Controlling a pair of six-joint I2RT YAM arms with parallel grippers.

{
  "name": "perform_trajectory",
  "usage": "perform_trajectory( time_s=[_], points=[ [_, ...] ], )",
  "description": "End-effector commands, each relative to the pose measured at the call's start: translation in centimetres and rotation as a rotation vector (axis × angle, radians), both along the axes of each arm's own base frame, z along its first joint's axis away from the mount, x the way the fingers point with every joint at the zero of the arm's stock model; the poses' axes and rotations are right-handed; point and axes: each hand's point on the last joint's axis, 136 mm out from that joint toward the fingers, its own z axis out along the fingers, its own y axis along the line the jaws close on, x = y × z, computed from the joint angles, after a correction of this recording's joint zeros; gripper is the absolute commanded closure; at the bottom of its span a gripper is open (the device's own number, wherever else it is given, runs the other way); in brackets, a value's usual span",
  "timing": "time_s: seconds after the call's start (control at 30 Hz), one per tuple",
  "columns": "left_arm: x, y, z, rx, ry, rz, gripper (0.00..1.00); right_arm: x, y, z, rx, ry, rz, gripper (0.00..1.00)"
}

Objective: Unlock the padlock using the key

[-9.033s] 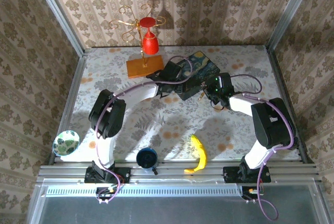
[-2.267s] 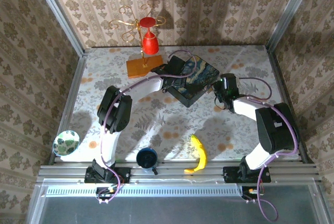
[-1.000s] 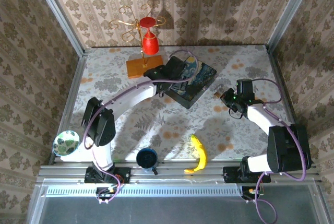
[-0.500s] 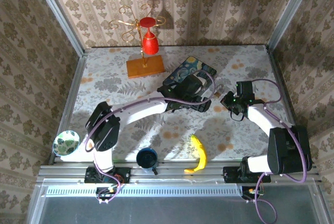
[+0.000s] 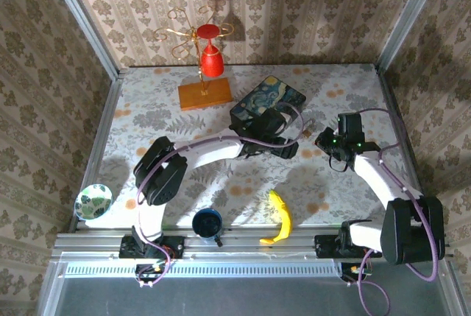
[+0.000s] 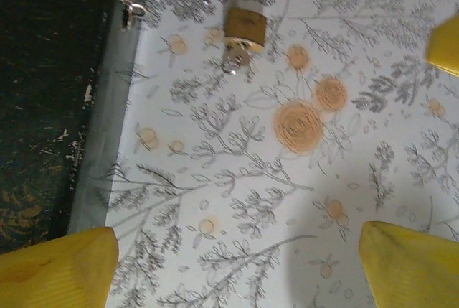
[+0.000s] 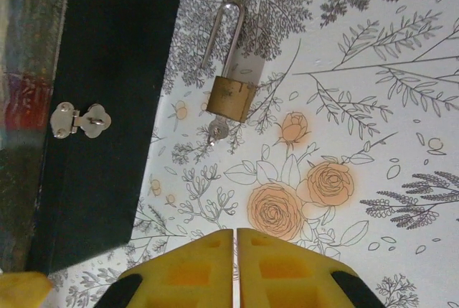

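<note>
Down at the near edge of the floral-print worktop (image 5: pixel 228 194) there's a dark blue round cup (image 5: pixel 207 222) and a curved yellow banana (image 5: pixel 280 216), neither of them involved. Further in, the right arm's yellow fingers (image 7: pixel 193 265) are pressed together on nothing, and the left arm's yellow fingers (image 6: pixel 57 268) are spread wide, also empty.

Just past both lies the tiny brass padlock (image 7: pixel 229 98), flat on the worktop right of its middle. It's just beside the dark wall of the blue painted-print box (image 7: pixel 100 107) but off its silver clasp (image 7: pixel 79 120). Its long axis runs roughly alongside that wall: the small silver key (image 7: pixel 217 131) end faces the fingers and the long silvery shackle (image 7: pixel 228 31) points away.

The key looks seated, and I'd guess we're past the turning step. The shackle is popped. Next move probably wants both sets of fingers drawing away and leaving the lock lying.

At the far edge stands a wooden-based gold rack with a red glass (image 5: pixel 210 58).
</note>
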Motion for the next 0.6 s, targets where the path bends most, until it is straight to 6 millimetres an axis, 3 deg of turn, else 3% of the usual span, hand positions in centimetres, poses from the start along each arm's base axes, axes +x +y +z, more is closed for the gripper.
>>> perform_trajectory(
  time_s=[0.0,0.2,0.3,0.43,0.57],
  points=[
    [1.6,4.1,-3.3,0.103,0.045,0.118,0.09,-0.3,-1.1,1.8,-0.067,-0.038,-0.013,0.87],
    [3.6,7.4,-2.9,0.107,0.026,0.228,0.08,-1.2,-2.0,3.5,-0.127,-0.090,-0.028,0.80],
    [4.2,8.5,-2.1,0.108,0.001,0.260,0.07,-1.6,-2.4,4.0,-0.165,-0.104,-0.021,0.71],
    [4.0,9.4,-0.1,0.087,-0.031,0.270,0.04,-2.2,-3.1,4.8,-0.215,-0.129,-0.021,0.57],
    [2.8,10.7,3.0,0.040,-0.074,0.280,0.00,-3.1,-4.1,6.5,-0.262,-0.194,-0.052,0.30]
  ],
)
